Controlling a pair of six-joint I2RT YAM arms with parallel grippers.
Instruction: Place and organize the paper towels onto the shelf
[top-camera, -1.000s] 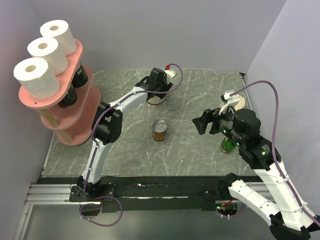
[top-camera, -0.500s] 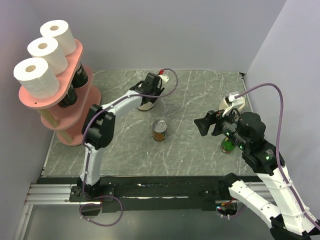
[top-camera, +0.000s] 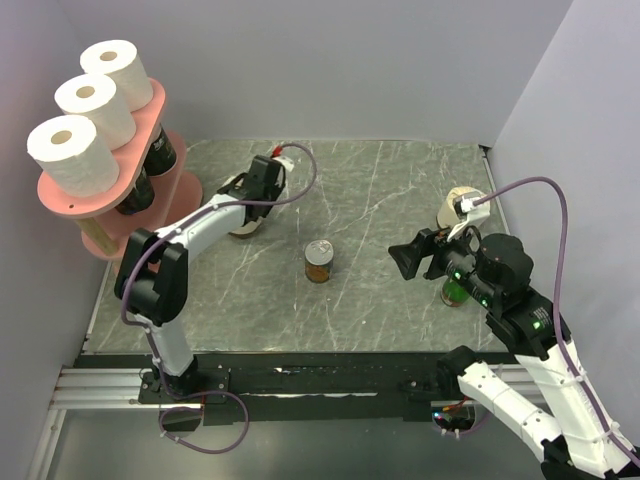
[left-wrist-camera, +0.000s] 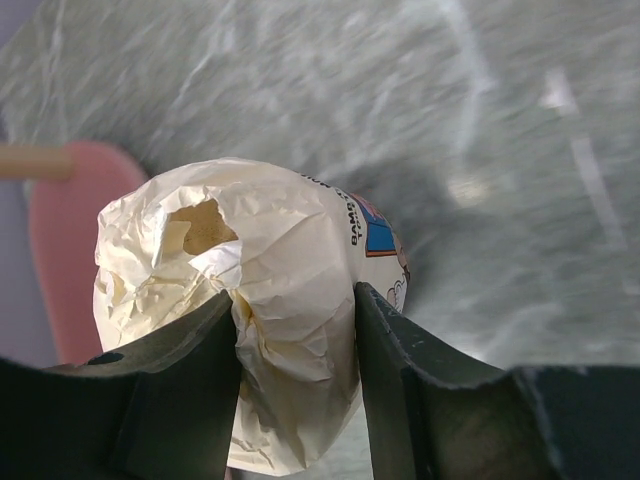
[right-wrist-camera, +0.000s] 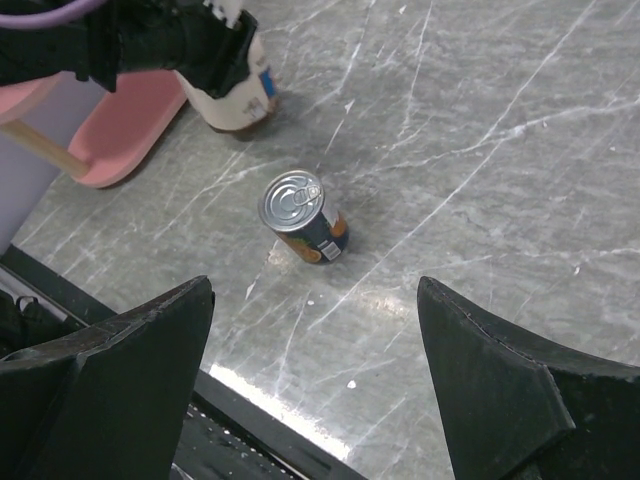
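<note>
Left gripper (top-camera: 248, 208) clamps a cream-wrapped roll (top-camera: 241, 226) close to the tabletop (top-camera: 380, 190), near the pink shelf (top-camera: 62, 196), whose top board carries three white rolls (top-camera: 95, 105). From my left wrist, both fingers (left-wrist-camera: 190, 380) pinch the roll's crinkled sides, the shelf behind it. From my right wrist, my right gripper (right-wrist-camera: 310, 370) gapes, holding nothing, well to the right of the tin can (right-wrist-camera: 300, 215).
</note>
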